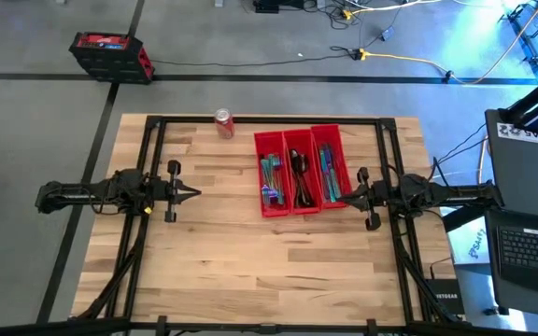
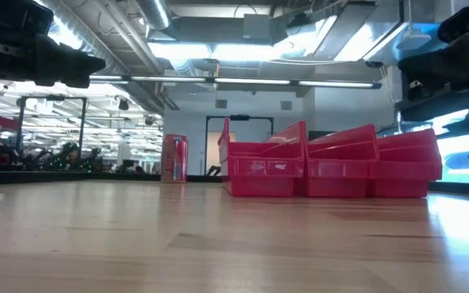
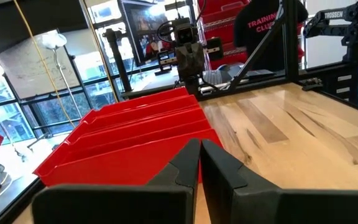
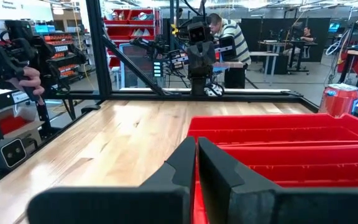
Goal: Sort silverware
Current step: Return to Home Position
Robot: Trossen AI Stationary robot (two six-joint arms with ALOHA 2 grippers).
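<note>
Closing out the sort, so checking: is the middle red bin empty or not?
Not empty: the high view shows dark spoons lying inside the middle red bin. The left gripper and right gripper wait outside it.

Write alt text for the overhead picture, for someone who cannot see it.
Three red bins sit side by side on a wooden table, each holding silverware. The left arm and right arm face each other from either side, jaws shut and empty; a red soda can stands apart near the table's edge.
</note>
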